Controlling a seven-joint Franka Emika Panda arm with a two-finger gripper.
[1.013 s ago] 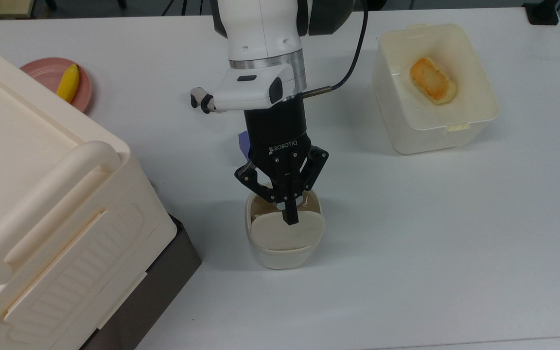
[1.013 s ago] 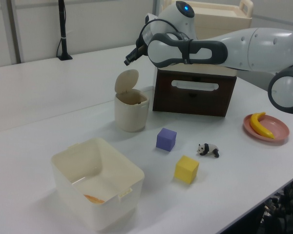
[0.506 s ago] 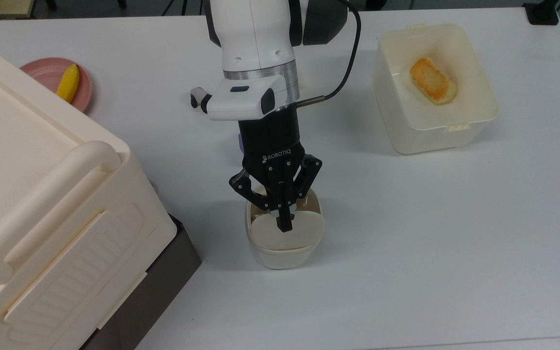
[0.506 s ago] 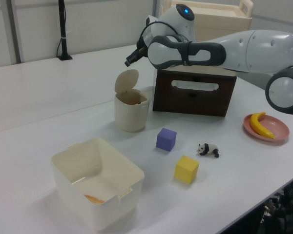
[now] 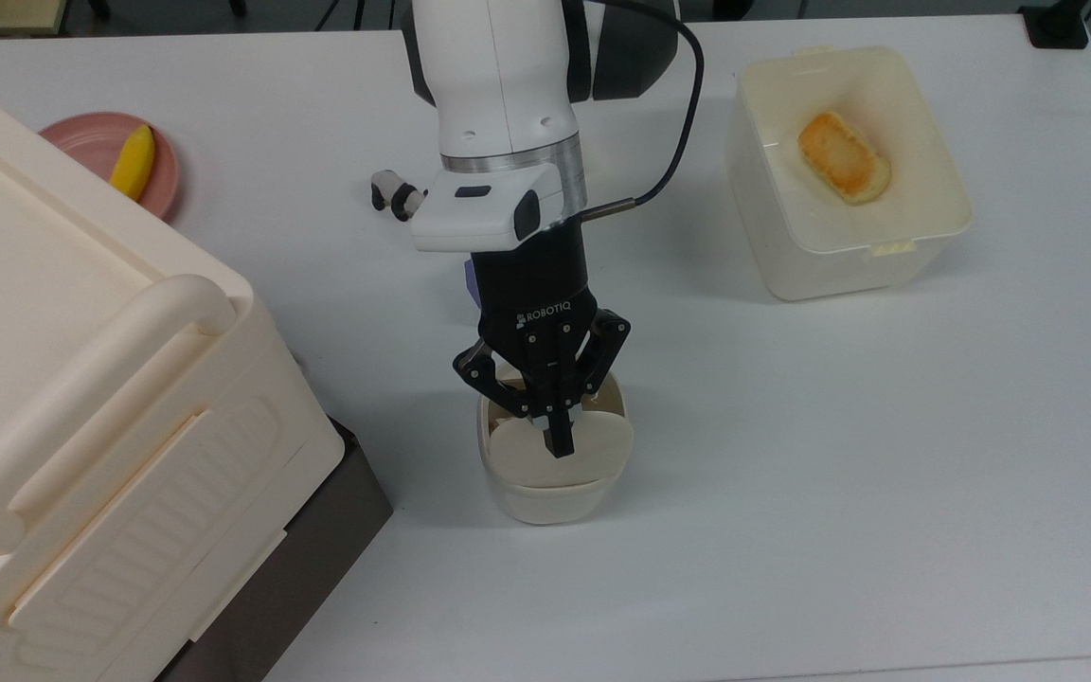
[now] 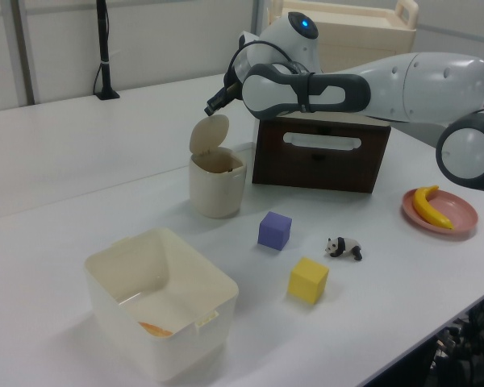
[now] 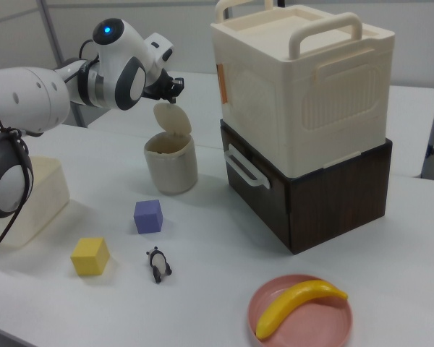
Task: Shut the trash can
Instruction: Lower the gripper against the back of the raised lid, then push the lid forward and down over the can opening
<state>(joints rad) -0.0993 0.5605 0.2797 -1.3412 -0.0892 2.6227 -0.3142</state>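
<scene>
Standing open on the white table (image 5: 792, 426), the trash can (image 6: 217, 187) has its lid (image 7: 171, 116) tipped up on the hinge, near vertical. The gripper (image 5: 557, 440) hangs just above it, fingers drawn close together with nothing between them, tips at the raised lid's top edge (contact or a hair apart, can't tell). In the right view the can sits just beside the dark brown box (image 7: 315, 188) that carries the big cream box (image 7: 304, 79). In front of the can in the left view: a purple cube (image 6: 274, 230), a yellow cube (image 6: 308, 280), a toy panda (image 6: 344, 247). Banana (image 7: 298, 304) on a pink plate (image 7: 333, 325). Well apart, an open cream container (image 5: 773, 218) holds bread (image 5: 843, 157).
</scene>
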